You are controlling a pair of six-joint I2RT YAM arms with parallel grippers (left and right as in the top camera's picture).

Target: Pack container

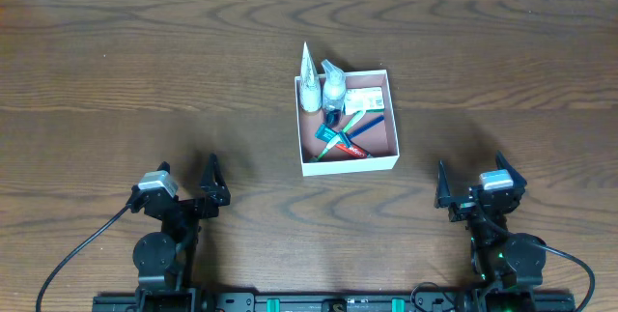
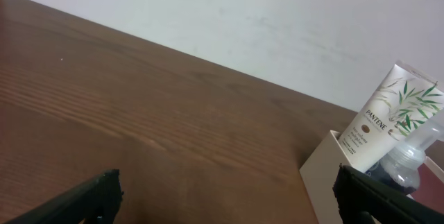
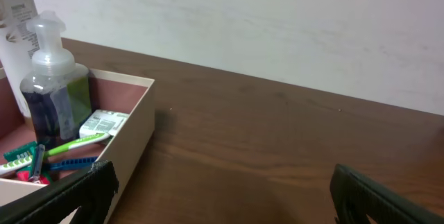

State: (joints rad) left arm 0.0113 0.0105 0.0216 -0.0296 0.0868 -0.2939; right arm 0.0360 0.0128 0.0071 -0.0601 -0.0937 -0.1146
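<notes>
**Both grippers wide apart and empty, container loaded mid-worktop**

The container sits on the wooden worktop about midway between the left and right edges, somewhat closer to the far edge than to the near one. Its white outer walls stand square to the worktop edges and its reddish-pink floor shows in the near right part.

A white Pantene tube stands in the far left corner of the container, leaning so that its flat end rises above the rim. Just beside it, to the right, a clear pump bottle stands upright with dark blue liquid in its lower part. A small white packet with green print lies against the far wall toward the right corner. On the floor of the container, a green-handled stick and a blue piece lie crossed near the middle, and a red-and-white tube lies slanted toward the near right corner.

The left gripper hovers near the near edge, well to the left of the container, its jaws spread wide with nothing between them. The right gripper hangs near the near edge to the right of the container, its jaws likewise wide apart and holding nothing. Neither touches the container. A pale wall rises behind the far edge.
</notes>
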